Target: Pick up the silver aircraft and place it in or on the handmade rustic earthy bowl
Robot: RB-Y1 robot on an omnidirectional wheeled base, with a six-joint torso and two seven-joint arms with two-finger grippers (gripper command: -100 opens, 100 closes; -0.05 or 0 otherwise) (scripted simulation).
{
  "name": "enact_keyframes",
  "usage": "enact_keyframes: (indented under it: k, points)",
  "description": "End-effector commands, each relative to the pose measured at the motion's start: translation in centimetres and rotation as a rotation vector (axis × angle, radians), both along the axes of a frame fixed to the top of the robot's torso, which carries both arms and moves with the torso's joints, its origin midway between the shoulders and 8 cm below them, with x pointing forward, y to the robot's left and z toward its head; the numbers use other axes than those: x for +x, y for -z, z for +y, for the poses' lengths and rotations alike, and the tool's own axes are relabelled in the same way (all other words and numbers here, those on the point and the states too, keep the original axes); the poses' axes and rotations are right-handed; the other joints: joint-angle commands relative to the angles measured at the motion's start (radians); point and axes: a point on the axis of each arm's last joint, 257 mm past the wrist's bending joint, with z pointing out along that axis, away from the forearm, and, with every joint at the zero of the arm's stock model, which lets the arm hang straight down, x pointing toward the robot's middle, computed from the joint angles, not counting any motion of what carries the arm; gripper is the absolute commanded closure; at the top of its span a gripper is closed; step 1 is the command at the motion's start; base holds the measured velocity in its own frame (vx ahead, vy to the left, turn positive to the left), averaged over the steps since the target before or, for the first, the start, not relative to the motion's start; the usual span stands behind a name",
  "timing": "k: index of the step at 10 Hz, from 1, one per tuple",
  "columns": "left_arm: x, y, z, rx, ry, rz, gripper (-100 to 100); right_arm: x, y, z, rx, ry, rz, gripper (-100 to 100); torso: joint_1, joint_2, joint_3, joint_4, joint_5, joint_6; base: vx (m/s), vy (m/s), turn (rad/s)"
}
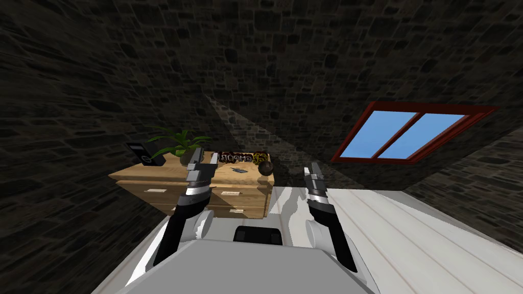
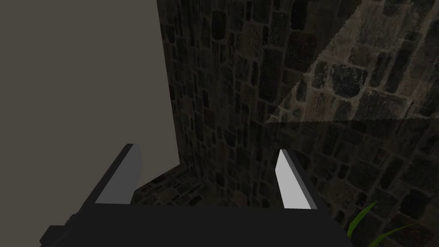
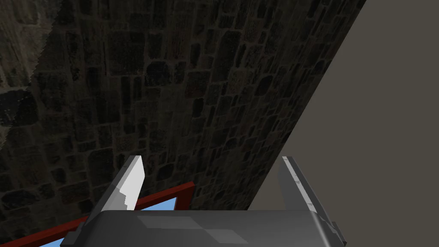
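Note:
A small silver aircraft (image 1: 239, 170) lies on top of a wooden dresser (image 1: 153, 176) in the head view, near its right half. A dark round bowl (image 1: 264, 168) stands at the dresser's right end, just right of the aircraft. My left gripper (image 1: 203, 163) is raised in front of the dresser, left of the aircraft and apart from it, its fingers (image 2: 127, 171) open with nothing between them. To the right of the dresser my right gripper (image 1: 312, 171) is also raised, with open empty fingers (image 3: 133, 180).
On the dresser also stand a potted green plant (image 1: 180, 144), a black device (image 1: 145, 153) at the left end and a patterned box (image 1: 240, 157) along the back. Dark stone walls close in behind. A red-framed window (image 1: 403, 132) is on the right.

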Motion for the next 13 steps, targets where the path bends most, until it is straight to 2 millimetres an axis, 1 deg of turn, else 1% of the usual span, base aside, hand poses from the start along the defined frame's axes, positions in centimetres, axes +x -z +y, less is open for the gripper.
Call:
enact_keyframes:
  k: [1, 4, 5, 7, 8, 9, 10, 11, 12, 13]
  points:
    - [0.5, 0.1, -0.6, 0.036, 0.019, 0.015, -100, 0.0, 0.0, 0.0, 0.0, 0.0, 0.0, 0, 0.0, 0.0, 0.0, 0.0, 0.0, 0.0, -0.013, 0.002, -0.037]
    - [2.3, 0.4, -1.9, 0.109, 0.048, 0.061, -100, 0.0, 0.0, 0.0, 0.0, 0.0, 0.0, 0, 0.001, 0.003, 0.001, 0.001, 0.0, 0.0, -0.042, 0.009, -0.063]
    - [2.4, 0.5, -1.9, 0.109, 0.047, 0.064, -100, 0.0, 0.0, 0.0, 0.0, 0.0, 0.0, 0, 0.001, 0.003, 0.002, 0.001, 0.0, 0.0, -0.031, 0.011, -0.027]
    - [4.1, 0.6, -2.5, 0.15, 0.053, 0.099, -100, 0.0, 0.0, 0.0, 0.0, 0.0, 0.0, 0, 0.001, 0.002, 0.001, 0.0, 0.0, 0.0, -0.037, 0.011, -0.083]
    - [4.3, 0.8, -2.4, 0.149, 0.052, 0.109, -100, 0.0, 0.0, 0.0, 0.0, 0.0, 0.0, 0, 0.001, 0.002, 0.001, 0.001, 0.0, 0.0, -0.039, 0.018, -0.037]
    - [5.3, 0.8, -2.7, 0.167, 0.05, 0.128, -100, 0.0, 0.0, 0.0, 0.0, 0.0, 0.0, 0, 0.001, 0.002, 0.001, 0.001, 0.0, 0.0, -0.049, 0.017, -0.064]
    - [5.4, 1.0, -2.6, 0.166, 0.049, 0.135, -100, 0.0, 0.0, 0.0, 0.0, 0.0, 0.0, 0, 0.001, 0.003, 0.002, 0.001, 0.0, 0.0, -0.034, 0.01, -0.047]
    - [6.4, 0.9, -2.8, 0.183, 0.046, 0.151, -100, 0.0, 0.0, 0.0, 0.0, 0.0, 0.0, 0, 0.001, 0.002, 0.001, 0.001, 0.0, 0.0, -0.036, 0.008, -0.073]
    - [6.6, 1.2, -2.7, 0.181, 0.043, 0.163, -100, 0.0, 0.0, 0.0, 0.0, 0.0, 0.0, 0, 0.001, 0.002, 0.001, 0.0, 0.0, 0.0, -0.034, 0.008, -0.046]
    - [7.5, 1.1, -2.9, 0.197, 0.038, 0.177, -100, 0.0, 0.0, 0.0, 0.0, 0.0, 0.0, 0, 0.001, 0.002, 0.001, 0.0, 0.0, 0.0, -0.045, 0.015, -0.085]
